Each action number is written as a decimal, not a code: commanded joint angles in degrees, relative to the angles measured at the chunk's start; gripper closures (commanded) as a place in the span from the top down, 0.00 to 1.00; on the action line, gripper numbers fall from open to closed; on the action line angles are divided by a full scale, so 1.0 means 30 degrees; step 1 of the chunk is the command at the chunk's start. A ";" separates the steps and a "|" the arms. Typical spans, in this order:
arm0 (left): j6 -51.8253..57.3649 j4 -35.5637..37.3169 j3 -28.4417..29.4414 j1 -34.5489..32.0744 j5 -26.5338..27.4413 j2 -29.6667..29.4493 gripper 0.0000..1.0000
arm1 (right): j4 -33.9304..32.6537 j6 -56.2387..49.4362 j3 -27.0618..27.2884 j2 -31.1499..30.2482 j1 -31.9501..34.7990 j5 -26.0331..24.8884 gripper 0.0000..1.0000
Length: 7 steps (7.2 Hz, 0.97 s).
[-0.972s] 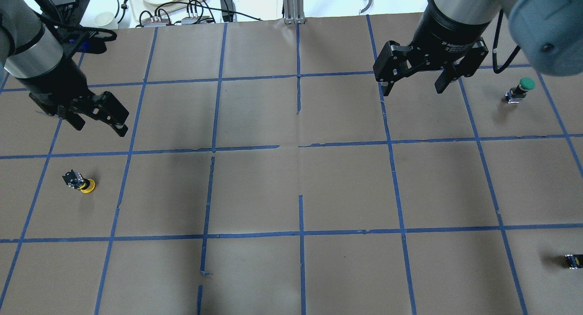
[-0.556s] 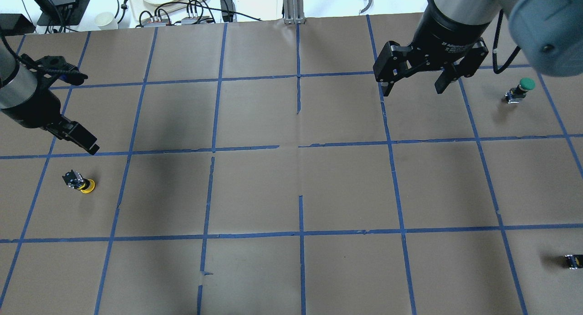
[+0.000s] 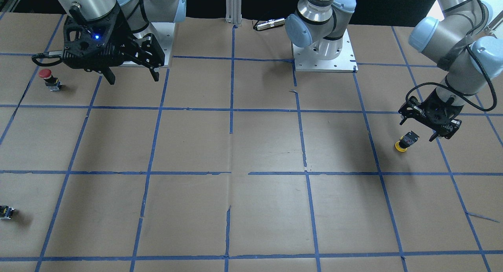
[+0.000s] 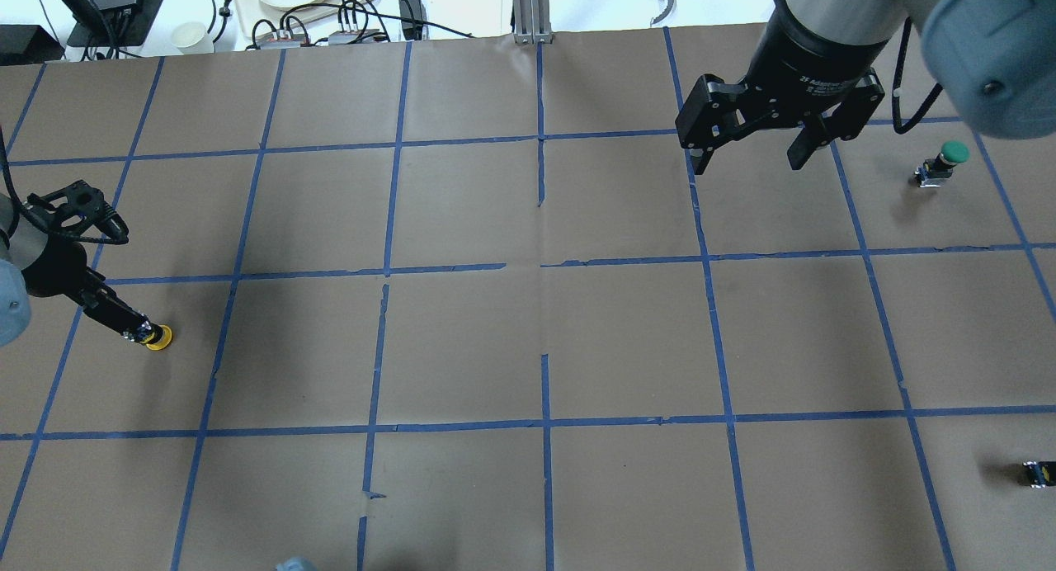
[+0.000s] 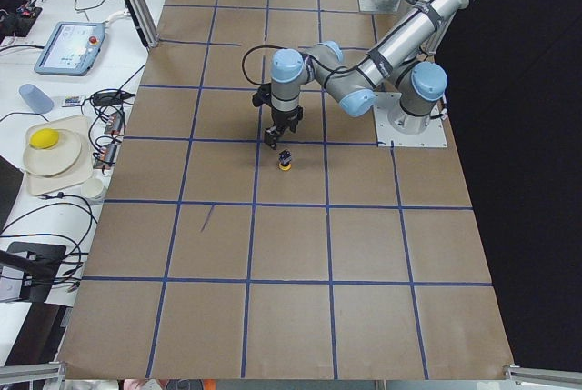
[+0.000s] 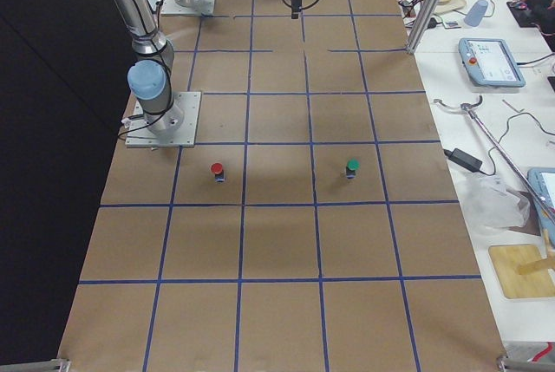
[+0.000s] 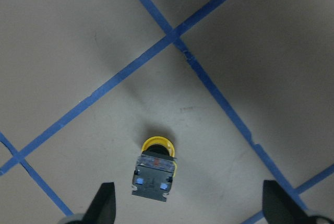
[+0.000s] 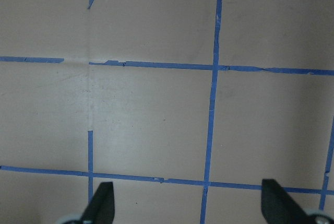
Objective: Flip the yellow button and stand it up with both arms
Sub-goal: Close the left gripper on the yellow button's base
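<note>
The yellow button (image 3: 404, 143) rests cap down on the brown paper, with its black body and grey contact base leaning upward. It also shows in the overhead view (image 4: 158, 337), the left wrist view (image 7: 155, 165) and the exterior left view (image 5: 285, 162). My left gripper (image 3: 419, 129) is open and hangs just above the button, its fingers to either side in the left wrist view (image 7: 190, 205). From overhead, the gripper (image 4: 130, 327) hides the button's body. My right gripper (image 4: 747, 163) is open and empty, high over the far right of the table (image 3: 133, 78).
A red-capped button (image 3: 47, 77) stands near the right arm's base. A green-capped button (image 4: 945, 161) stands at the far right. A tiny black block (image 4: 1038, 473) lies at the near right edge. Blue tape lines grid the paper. Cables and dishes lie beyond the far edge.
My left arm has swung down and toward the near left, bringing its open gripper from well above the table to right over the yellow button. The right arm has not moved.
</note>
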 commanded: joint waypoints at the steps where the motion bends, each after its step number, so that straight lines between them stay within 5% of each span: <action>1: 0.0377 0.0416 -0.0362 0.0758 -0.0342 -0.0986 0.99 | -0.0001 0.0000 -0.0029 -0.0001 0.0000 0.0000 1.00; 7: 0.0668 0.0942 -0.0159 0.0818 -0.0401 -0.1866 0.78 | -0.0001 0.0000 0.0000 -0.0001 0.0000 -0.0029 1.00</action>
